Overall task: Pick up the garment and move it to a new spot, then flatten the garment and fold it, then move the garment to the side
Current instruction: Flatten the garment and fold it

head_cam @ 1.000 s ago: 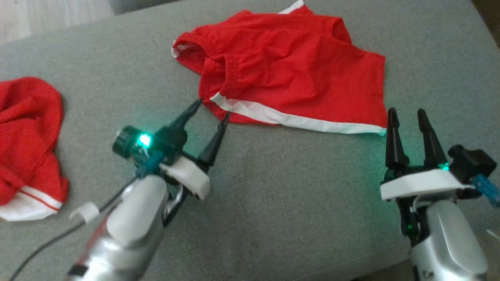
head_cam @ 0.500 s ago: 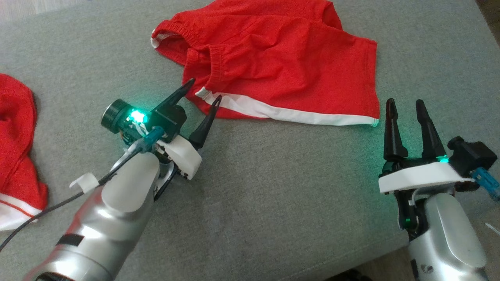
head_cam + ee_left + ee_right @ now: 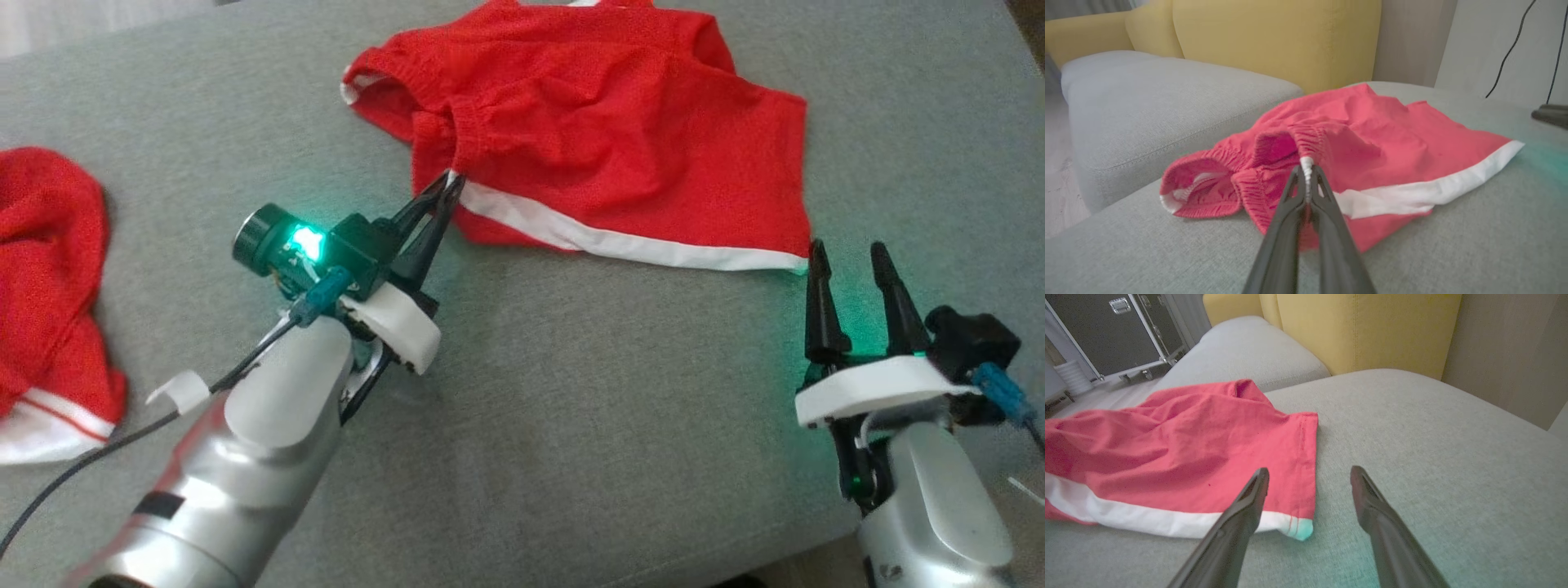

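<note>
The garment (image 3: 604,139), red shorts with a white side stripe, lies rumpled on the grey cushion (image 3: 571,408) at the top centre of the head view. My left gripper (image 3: 449,181) is shut on the garment's waistband corner where the white stripe ends; in the left wrist view the pinched white edge (image 3: 1307,167) shows between the closed fingertips. My right gripper (image 3: 849,253) stands open just below the garment's lower right hem corner (image 3: 1300,528), with nothing between its fingers.
A second red piece of clothing (image 3: 49,269) with a white hem lies crumpled at the left edge of the cushion. Yellow sofa backs (image 3: 1274,36) and another grey cushion (image 3: 1147,102) rise beyond. The cushion's front edge runs near my right arm.
My left gripper has reached the garment's waistband corner and shut on it. The right gripper has stayed open near the hem corner. The head camera has shifted slightly.
</note>
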Controlling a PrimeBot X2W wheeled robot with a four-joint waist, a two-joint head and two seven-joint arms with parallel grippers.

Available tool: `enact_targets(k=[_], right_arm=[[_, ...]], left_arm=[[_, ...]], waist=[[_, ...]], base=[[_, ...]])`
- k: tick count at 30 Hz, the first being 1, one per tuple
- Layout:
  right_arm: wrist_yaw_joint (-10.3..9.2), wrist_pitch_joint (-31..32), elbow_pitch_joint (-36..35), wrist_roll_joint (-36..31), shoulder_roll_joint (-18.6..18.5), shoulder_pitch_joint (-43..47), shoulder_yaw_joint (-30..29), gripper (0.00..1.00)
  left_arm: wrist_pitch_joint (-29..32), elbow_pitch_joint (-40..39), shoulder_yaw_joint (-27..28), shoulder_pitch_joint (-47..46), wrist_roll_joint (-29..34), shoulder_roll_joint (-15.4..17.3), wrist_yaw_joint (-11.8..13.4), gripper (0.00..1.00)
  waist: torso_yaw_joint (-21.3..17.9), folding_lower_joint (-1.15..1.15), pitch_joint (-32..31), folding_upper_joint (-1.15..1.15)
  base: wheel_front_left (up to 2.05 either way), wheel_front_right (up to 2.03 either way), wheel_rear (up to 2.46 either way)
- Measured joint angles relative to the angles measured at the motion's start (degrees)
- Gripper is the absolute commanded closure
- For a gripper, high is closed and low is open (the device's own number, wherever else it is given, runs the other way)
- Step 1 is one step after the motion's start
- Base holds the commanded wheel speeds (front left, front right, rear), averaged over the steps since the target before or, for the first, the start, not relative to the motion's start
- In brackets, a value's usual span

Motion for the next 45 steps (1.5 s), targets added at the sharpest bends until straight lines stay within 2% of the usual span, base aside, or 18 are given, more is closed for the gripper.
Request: enact_targets(k=[2,7,14,20,21,23,25,26,27,37,45], right_arm=[[0.00,0.0,3.1,-2.2,0.0,0.0,-1.0,0.00],[0.00,0.0,8.6,-5.4,0.0,-1.5,-1.7,0.00],[0.00,0.0,17.5,-8.8,0.0,-5.6,-2.4,0.00],[0.00,-0.4,21.6,-10.3,0.0,-9.1,-3.7,0.00],[0.00,-0.4,21.9,-10.3,0.0,-9.4,-3.7,0.10],[0.00,-0.4,22.2,-10.5,0.0,-9.6,-3.7,0.38],[0.00,-0.4,22.2,-10.9,0.0,-9.6,-3.6,0.58],[0.00,-0.3,22.2,-11.1,0.0,-9.6,-3.6,0.75],[0.00,-0.3,22.2,-11.2,0.0,-9.5,-3.4,1.00],[0.00,-0.3,15.9,-11.2,0.0,-7.7,-2.4,1.00],[0.00,-0.3,7.8,-10.2,0.0,-7.8,0.7,1.00]], left_arm=[[-0.2,-3.3,1.2,1.4,0.0,-0.3,0.1,1.00],[-0.3,-5.9,2.2,5.3,0.0,-0.2,0.5,1.00],[-0.3,-7.7,2.9,6.3,0.7,-0.3,0.5,1.00],[-0.3,-8.0,3.2,6.3,1.1,-0.8,0.5,1.00],[-0.3,-8.1,3.3,6.3,1.2,-0.9,0.5,1.00],[-0.3,-8.1,3.8,6.4,1.3,-0.9,0.5,1.00],[-0.3,-8.1,4.4,6.8,1.3,-1.0,0.5,1.00],[-0.3,-8.0,4.5,7.1,1.3,-1.0,0.5,1.00],[-0.3,-8.0,4.6,7.4,1.3,-1.0,0.5,1.00],[-0.3,-7.8,6.9,9.9,1.3,-1.1,0.5,1.00],[-0.3,-12.3,12.2,13.4,0.9,-1.1,1.5,1.00]], waist=[[1.2,0.00,-0.4,0.00],[3.1,0.00,-1.3,0.00],[4.7,0.00,-1.8,0.00],[5.5,0.00,-1.7,0.00],[5.5,0.00,-1.7,0.00],[5.6,0.00,-1.8,0.00],[5.5,0.00,-2.0,0.00],[5.5,0.00,-2.2,0.00],[5.4,0.00,-2.4,0.00],[4.7,0.00,-5.4,0.00],[5.1,0.00,-10.0,0.00]], base=[[0.00,0.00,0.00],[0.00,0.00,0.00],[0.00,0.00,0.00],[0.00,0.00,0.00],[0.00,0.00,0.00],[0.00,0.00,0.00],[0.00,0.00,0.00],[0.00,0.00,0.00],[0.00,0.00,0.00],[0.00,0.00,0.00],[0.00,0.00,0.00]])
